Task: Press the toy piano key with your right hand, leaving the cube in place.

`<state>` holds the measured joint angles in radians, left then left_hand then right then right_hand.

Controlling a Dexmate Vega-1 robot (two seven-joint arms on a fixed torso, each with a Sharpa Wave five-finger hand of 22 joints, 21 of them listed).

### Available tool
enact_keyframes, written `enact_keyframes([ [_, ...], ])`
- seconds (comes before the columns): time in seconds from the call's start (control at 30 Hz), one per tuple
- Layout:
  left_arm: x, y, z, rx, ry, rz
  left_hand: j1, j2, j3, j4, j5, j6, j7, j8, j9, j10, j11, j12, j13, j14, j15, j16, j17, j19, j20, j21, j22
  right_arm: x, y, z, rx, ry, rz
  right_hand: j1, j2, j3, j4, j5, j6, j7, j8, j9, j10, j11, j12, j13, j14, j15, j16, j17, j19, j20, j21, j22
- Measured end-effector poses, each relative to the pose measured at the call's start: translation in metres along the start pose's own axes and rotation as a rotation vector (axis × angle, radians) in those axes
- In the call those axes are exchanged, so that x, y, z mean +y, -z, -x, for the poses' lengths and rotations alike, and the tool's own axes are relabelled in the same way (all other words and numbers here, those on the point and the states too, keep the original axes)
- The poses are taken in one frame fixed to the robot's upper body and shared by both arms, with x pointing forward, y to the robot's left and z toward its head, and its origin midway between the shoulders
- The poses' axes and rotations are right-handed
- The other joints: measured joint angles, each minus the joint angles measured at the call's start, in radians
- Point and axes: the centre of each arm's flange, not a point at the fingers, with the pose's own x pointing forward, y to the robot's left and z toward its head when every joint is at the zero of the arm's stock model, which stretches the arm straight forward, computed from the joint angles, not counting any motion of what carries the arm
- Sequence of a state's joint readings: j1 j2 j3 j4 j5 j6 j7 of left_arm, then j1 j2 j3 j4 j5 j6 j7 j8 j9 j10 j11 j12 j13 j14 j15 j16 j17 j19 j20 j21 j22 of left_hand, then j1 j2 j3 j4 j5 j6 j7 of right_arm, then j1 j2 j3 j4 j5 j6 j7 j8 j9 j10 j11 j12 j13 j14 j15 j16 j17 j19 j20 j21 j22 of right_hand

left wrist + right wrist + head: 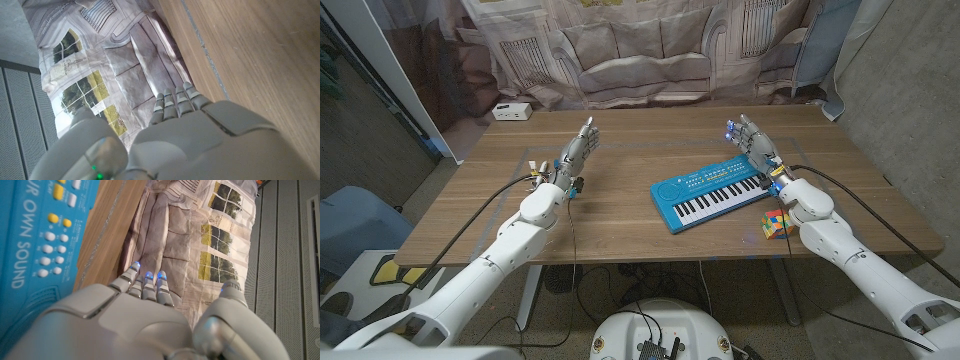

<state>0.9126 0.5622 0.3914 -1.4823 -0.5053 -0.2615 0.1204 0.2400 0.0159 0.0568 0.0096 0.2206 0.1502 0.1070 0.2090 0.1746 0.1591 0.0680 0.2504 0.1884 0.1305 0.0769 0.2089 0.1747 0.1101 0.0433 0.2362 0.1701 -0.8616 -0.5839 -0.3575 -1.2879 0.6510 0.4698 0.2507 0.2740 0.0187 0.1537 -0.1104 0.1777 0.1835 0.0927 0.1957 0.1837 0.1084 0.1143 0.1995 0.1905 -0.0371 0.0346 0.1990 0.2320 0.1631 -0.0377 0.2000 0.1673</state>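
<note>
The blue plastic toy piano with white and black keys (712, 193) lies on the wooden table (620, 215), right of centre, its long axis running diagonally from near-left to far-right, keys facing you. The multicoloured puzzle cube (776, 224) sits just beside its near right corner, apart from both hands. Your right hand (752, 141) stands upright at the piano's far right end, fingers extended close together, holding nothing; the right wrist view shows the piano's button panel beside that hand. The keys lie toward you and inward from those fingertips, so the press likely needs a turn-down and a short inward reach, staying off the cube. Your left hand (577, 152) stands well apart, fingers straight, empty
</note>
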Motion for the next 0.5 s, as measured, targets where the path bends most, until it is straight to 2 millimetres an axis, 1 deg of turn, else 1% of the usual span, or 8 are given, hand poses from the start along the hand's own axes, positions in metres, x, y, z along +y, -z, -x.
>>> enact_keyframes([
  [0.07,0.0,-0.002,0.0,-0.003,0.007,-0.004,0.0,0.0,0.0,0.0,-0.008,0.0,0.0,0.0,0.0,0.0,0.0,0.0,0.0,0.0,0.0,0.0,0.0,0.0,0.0,0.0,0.0,0.0,-0.002,0.001,-0.006,0.007,0.013,0.0,0.0,0.0,0.0,0.0,0.0,0.0,0.0,0.0,0.0,0.0,0.0,0.0,0.003,-0.003,0.0,0.0,0.009,-0.001,0.001,0.0],
  [0.1,0.0,-0.003,0.001,-0.003,0.013,-0.007,0.0,0.0,0.0,0.0,-0.008,0.0,0.0,0.0,0.0,0.0,0.0,0.0,0.0,0.0,0.0,0.0,0.0,0.0,0.0,0.0,0.0,0.001,-0.002,0.001,-0.007,0.009,0.016,0.0,0.0,0.0,0.0,0.0,0.0,0.0,0.0,0.0,0.0,0.0,0.0,0.0,0.006,-0.004,0.0,-0.002,0.014,0.003,0.001,0.0],
  [0.17,0.0,-0.005,0.001,-0.003,0.02,-0.012,0.0,0.0,0.0,0.0,-0.008,0.0,0.0,0.0,0.0,0.0,0.0,0.0,0.0,0.0,0.0,0.0,0.0,0.0,0.0,0.0,0.0,0.001,-0.005,0.002,-0.013,0.016,0.025,0.003,0.003,0.0,0.0,0.0,-0.004,0.004,0.0,0.0,0.0,0.0,0.0,0.0,0.019,-0.001,0.002,-0.005,0.027,-0.002,0.006,0.0],
  [0.23,0.0,-0.006,0.002,-0.003,0.024,-0.012,0.0,0.0,0.0,0.0,-0.008,0.0,0.0,0.0,0.0,0.0,0.0,0.0,0.0,0.0,0.0,0.0,0.0,0.001,-0.001,0.0,0.0,0.001,-0.006,0.002,-0.017,0.02,0.032,0.008,0.008,0.0,-0.007,0.0,-0.005,0.005,0.0,0.0,0.003,-0.002,0.0,0.0,0.027,-0.001,0.006,-0.004,0.043,-0.001,0.008,0.0],
  [0.27,0.0,-0.006,0.002,-0.002,0.026,-0.011,0.0,0.0,0.0,0.0,-0.008,0.0,0.0,0.0,0.0,0.0,0.0,0.0,0.0,0.0,0.0,0.0,0.0,0.004,-0.004,0.0,0.0,0.001,-0.007,0.002,-0.019,0.019,0.032,0.008,0.008,0.0,-0.008,0.0,-0.005,0.005,0.0,0.0,0.006,-0.005,0.0,0.0,0.03,0.003,0.006,-0.006,0.046,0.0,0.008,0.0],
  [0.3,0.0,-0.006,0.002,-0.001,0.028,-0.01,0.005,0.005,0.003,-0.003,-0.008,0.001,0.001,0.0,0.0,0.001,0.001,0.0,0.0,0.0,0.0,0.0,0.0,0.007,-0.007,0.0,0.0,0.002,-0.008,0.003,-0.02,0.017,0.034,0.008,0.008,0.0,-0.008,0.0,-0.005,0.005,0.0,0.0,0.01,-0.001,0.0,0.0,0.032,0.001,0.006,-0.008,0.052,-0.002,0.008,0.0],
  [0.43,-0.002,-0.008,0.007,-0.003,0.043,-0.014,0.005,0.005,0.004,-0.004,-0.008,0.005,0.006,0.0,0.0,0.005,0.005,0.0,0.0,0.003,0.003,0.0,0.0,0.012,-0.006,0.0,0.0,0.0,-0.013,0.005,-0.029,0.032,0.063,0.008,0.008,0.0,-0.008,0.0,-0.005,0.005,0.0,0.0,0.011,0.0,0.0,0.0,0.039,0.001,0.006,-0.009,0.064,0.001,0.016,0.0],
  [0.5,-0.002,-0.009,0.008,-0.004,0.045,-0.014,0.005,0.005,0.004,-0.004,-0.008,0.005,0.005,0.0,0.0,0.005,0.005,0.0,0.0,0.003,0.003,0.0,0.0,0.012,-0.006,0.0,0.0,-0.001,-0.015,0.007,-0.032,0.033,0.072,0.008,0.008,0.0,-0.008,0.0,-0.005,0.005,0.0,0.0,0.011,0.0,0.0,0.0,0.039,0.001,0.006,-0.009,0.068,-0.003,0.017,0.0],
])
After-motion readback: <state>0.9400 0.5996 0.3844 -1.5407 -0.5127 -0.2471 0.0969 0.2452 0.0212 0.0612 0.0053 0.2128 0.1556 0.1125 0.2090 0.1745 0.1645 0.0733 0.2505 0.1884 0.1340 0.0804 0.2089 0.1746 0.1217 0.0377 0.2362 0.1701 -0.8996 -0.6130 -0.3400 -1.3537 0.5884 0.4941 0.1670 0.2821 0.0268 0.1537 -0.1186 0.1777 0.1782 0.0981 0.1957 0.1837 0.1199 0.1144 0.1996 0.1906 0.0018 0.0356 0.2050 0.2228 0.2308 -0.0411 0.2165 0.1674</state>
